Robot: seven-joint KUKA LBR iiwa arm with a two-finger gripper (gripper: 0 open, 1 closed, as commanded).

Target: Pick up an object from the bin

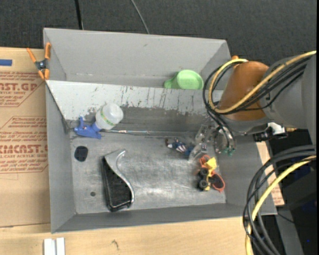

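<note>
My gripper is low in the bin's right part, under the orange wrist cover. Just below it lies a small red, yellow and black toy near the right wall. To its left, close by, rests a small blue and dark multicoloured piece on the bin floor. Nothing shows between the gripper's tips from this angle.
A black curved brush-like tool lies at the front left. A black oval spot, a blue plastic piece and a white bottle sit at the left back. A green rounded thing rests high against the back wall.
</note>
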